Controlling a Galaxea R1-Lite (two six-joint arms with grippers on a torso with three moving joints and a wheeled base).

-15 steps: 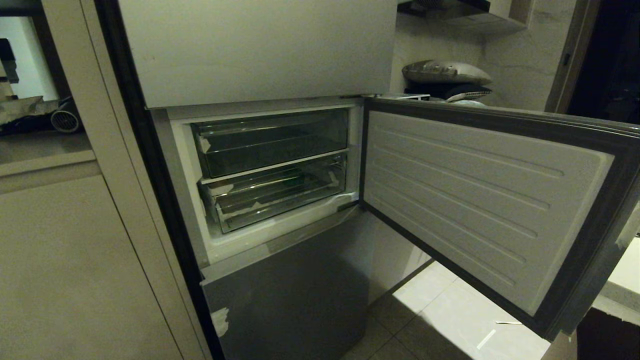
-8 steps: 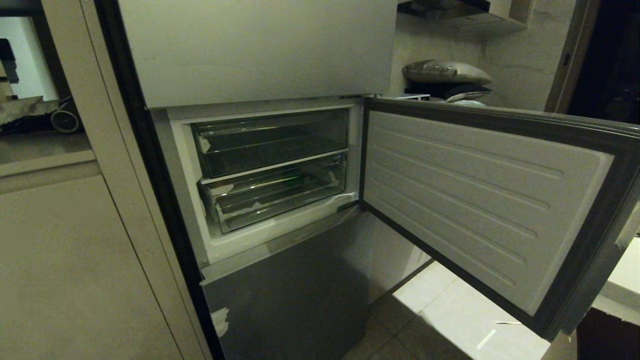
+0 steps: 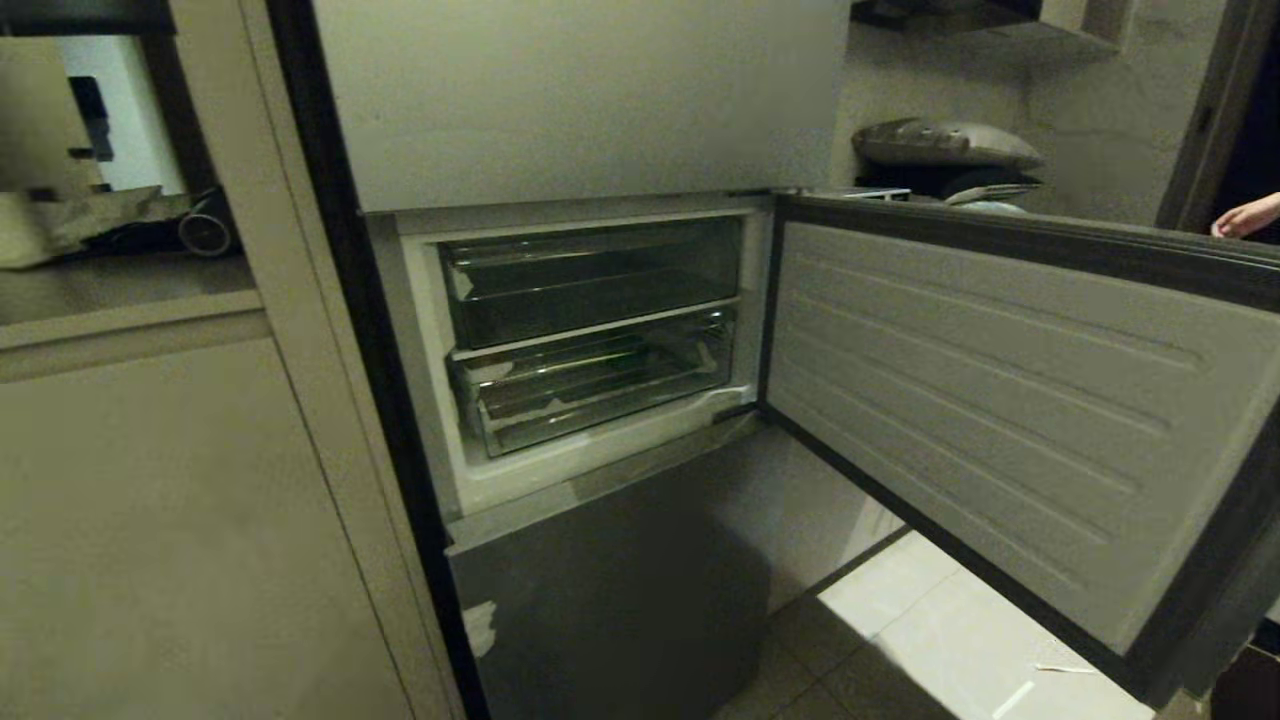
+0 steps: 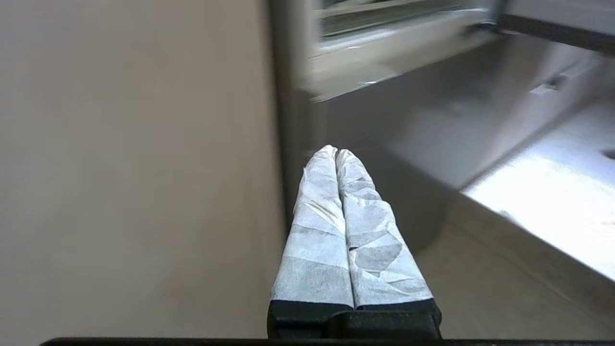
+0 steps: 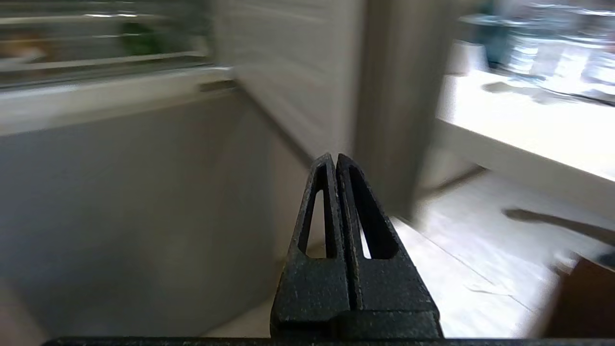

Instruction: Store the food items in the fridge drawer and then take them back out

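The fridge drawer (image 3: 1010, 430) is standing swung wide open, its white ribbed inner face turned toward the camera, hinged just beside the open compartment. Inside that compartment two clear plastic bins (image 3: 590, 340) are sitting one above the other. A blurred green shape (image 5: 137, 38), possibly a food item, is showing in the lower bin; the potato cannot be made out. The left gripper (image 4: 336, 153) is hanging low beside the lowest grey panel (image 3: 610, 610), its taped fingers pressed together, gripping nothing. The right gripper (image 5: 335, 157) is pointing below the drawer, jaws closed and empty. A person's hand (image 3: 1245, 218) is showing beyond the drawer's top edge
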